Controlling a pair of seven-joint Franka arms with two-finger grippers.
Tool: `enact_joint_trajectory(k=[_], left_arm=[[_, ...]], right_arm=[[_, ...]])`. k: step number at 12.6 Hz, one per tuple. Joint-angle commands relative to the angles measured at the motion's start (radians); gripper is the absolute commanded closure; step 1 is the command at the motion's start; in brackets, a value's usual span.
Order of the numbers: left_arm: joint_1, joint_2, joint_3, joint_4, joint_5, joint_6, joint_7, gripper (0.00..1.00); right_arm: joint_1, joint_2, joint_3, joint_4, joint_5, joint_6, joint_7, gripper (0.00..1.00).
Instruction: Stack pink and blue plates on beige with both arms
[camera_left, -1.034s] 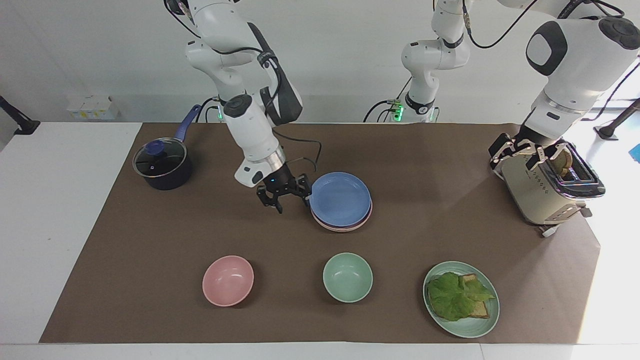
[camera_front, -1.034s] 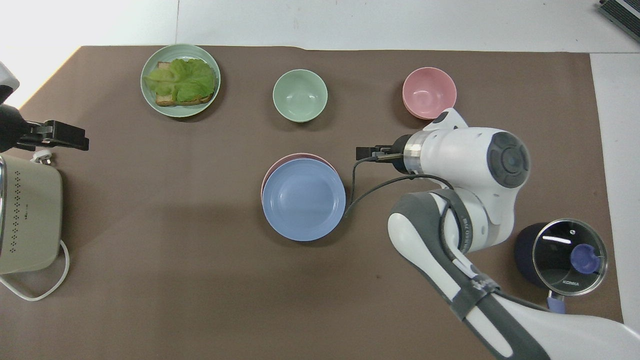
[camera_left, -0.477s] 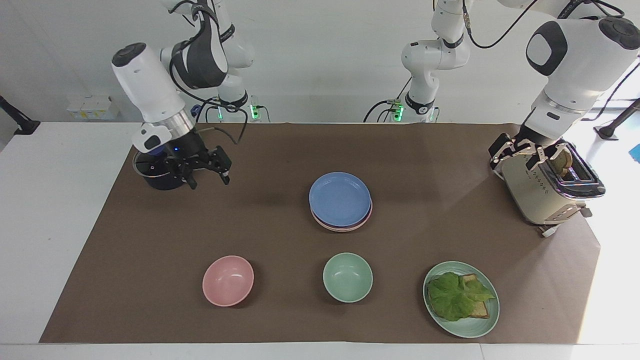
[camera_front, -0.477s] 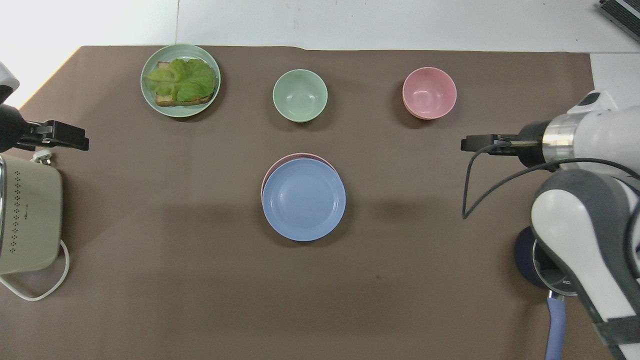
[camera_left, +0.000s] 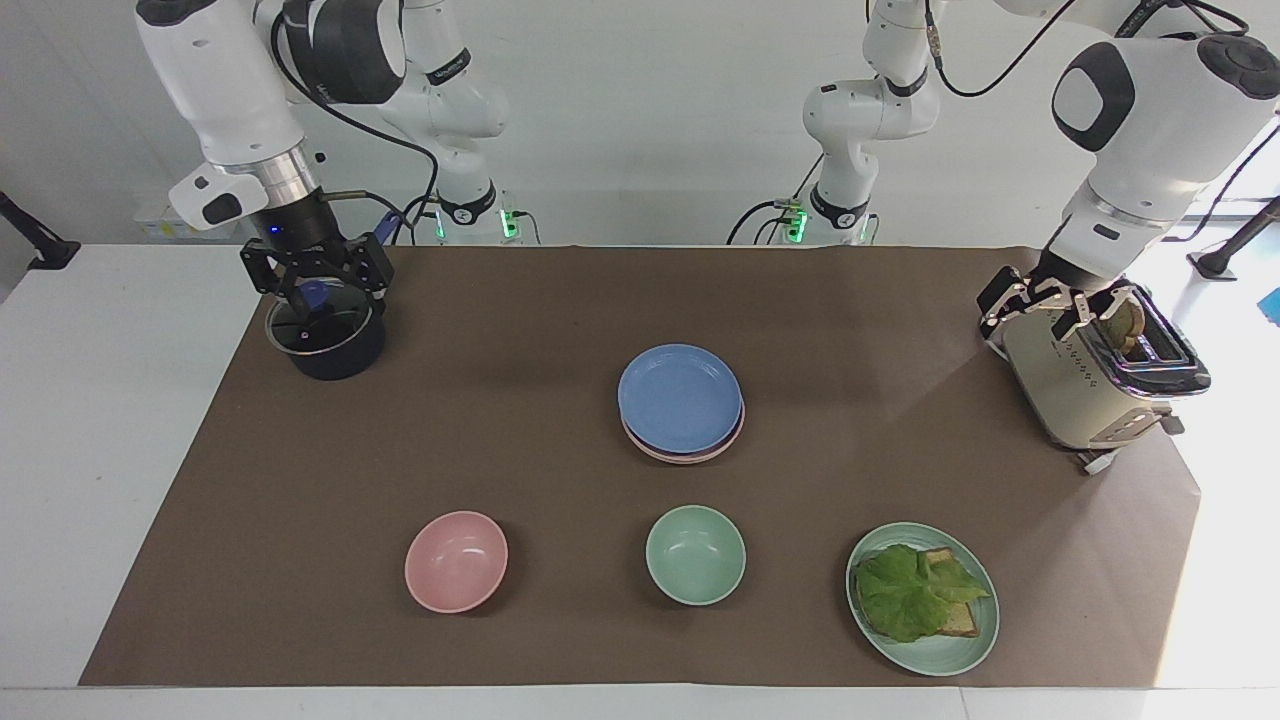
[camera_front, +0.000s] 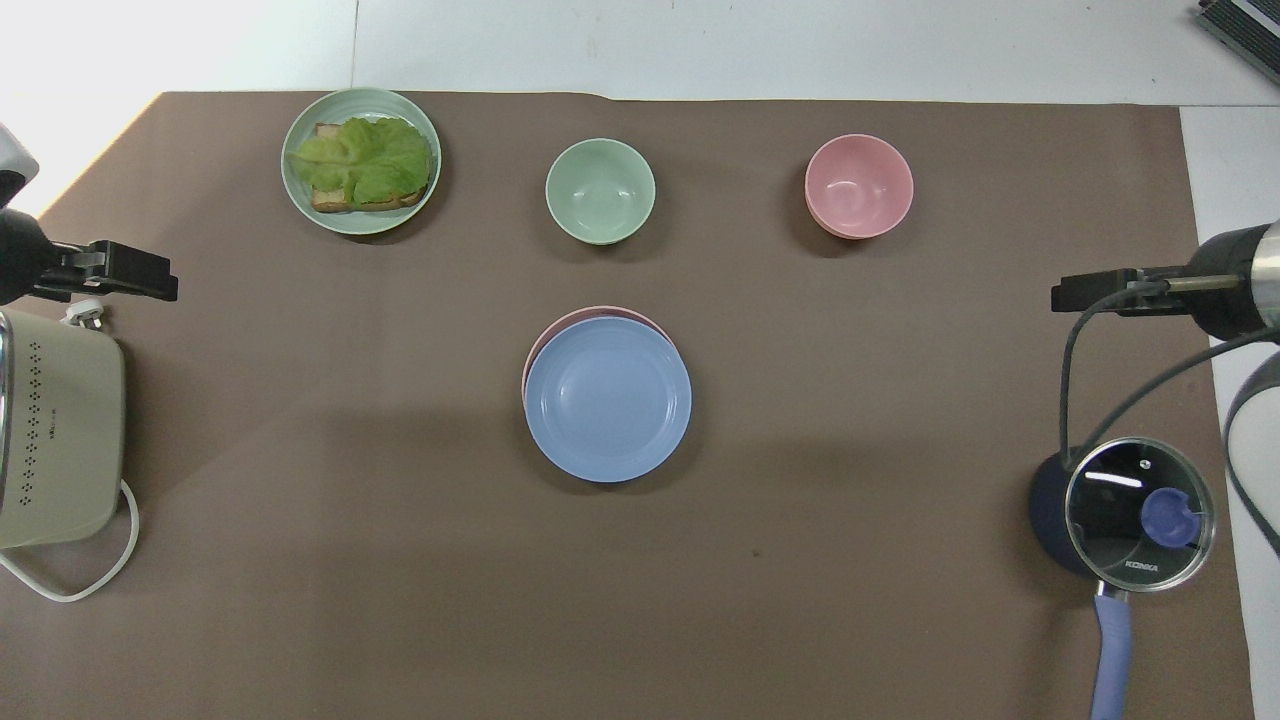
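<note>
The blue plate (camera_left: 680, 395) (camera_front: 608, 400) lies on top of the pink plate (camera_left: 692, 455) (camera_front: 580, 316) in the middle of the brown mat; only the pink plate's rim shows. The beige plate is hidden; none shows beneath the stack. My right gripper (camera_left: 320, 295) (camera_front: 1075, 295) hangs open and empty beside the lidded pot, well away from the plates. My left gripper (camera_left: 1040, 305) (camera_front: 150, 285) waits open above the toaster's end, holding nothing.
A dark pot with a glass lid (camera_left: 325, 335) stands at the right arm's end, a cream toaster (camera_left: 1095, 375) at the left arm's end. Farther from the robots than the stack sit a pink bowl (camera_left: 456, 560), a green bowl (camera_left: 695, 553) and a green plate with lettuce toast (camera_left: 922, 597).
My right gripper has drawn back from beside the plate stack toward its own end of the table and risen beside the pot. The plates and the left arm have not moved.
</note>
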Motion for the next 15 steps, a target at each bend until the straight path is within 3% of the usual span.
enact_joint_trajectory(k=[1, 8, 10, 13, 15], left_arm=[[0.007, -0.004, -0.006, 0.010, 0.019, -0.022, -0.005, 0.00], [0.007, -0.004, -0.006, 0.012, 0.019, -0.022, -0.005, 0.00], [0.007, -0.004, -0.006, 0.010, 0.019, -0.022, -0.005, 0.00], [0.007, -0.004, -0.006, 0.010, 0.019, -0.022, -0.005, 0.00], [0.007, -0.004, -0.006, 0.010, 0.019, -0.022, -0.005, 0.00]], right_arm=[[-0.012, 0.022, 0.016, 0.057, -0.024, -0.031, 0.001, 0.00], [-0.017, 0.028, 0.014, 0.103, -0.052, -0.158, 0.074, 0.00], [0.034, 0.025, 0.010, 0.110, -0.094, -0.203, 0.119, 0.00], [0.153, 0.004, -0.096, 0.104, -0.113, -0.264, 0.157, 0.00], [0.173, 0.005, -0.107, 0.109, -0.115, -0.295, 0.163, 0.00]])
